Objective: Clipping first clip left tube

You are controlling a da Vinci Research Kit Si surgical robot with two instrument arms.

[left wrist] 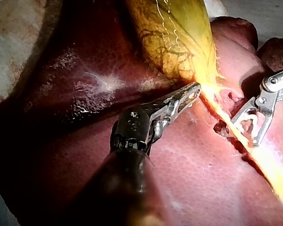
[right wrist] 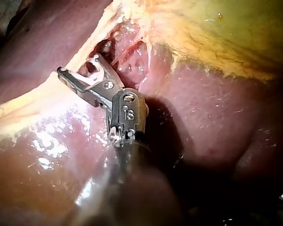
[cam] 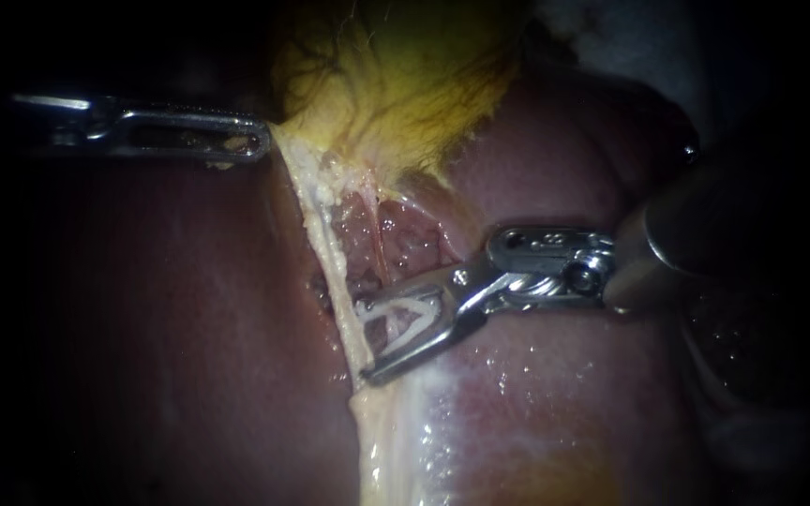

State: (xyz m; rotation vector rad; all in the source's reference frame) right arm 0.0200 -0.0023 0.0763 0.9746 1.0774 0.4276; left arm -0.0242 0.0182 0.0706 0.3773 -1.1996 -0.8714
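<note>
Just then, the right instrument [cam: 365,339] held a white clip [cam: 403,317] in its wide-apart jaws, and the pale left tube [cam: 330,253] lay right at their tips. Nearby, the left instrument [cam: 260,142] pinched the gallbladder [cam: 396,75] edge.

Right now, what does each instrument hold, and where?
Left instrument: the gallbladder, at its pale lower edge. Right instrument: a white clip, seated between its jaws.

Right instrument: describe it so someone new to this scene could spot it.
Below the yellow gallbladder, a pale tube runs down the liver. The right instrument reaches it from the right. Unlike the left instrument, clamped on the gallbladder's edge, its spread jaws hold a white V-shaped clip.
</note>
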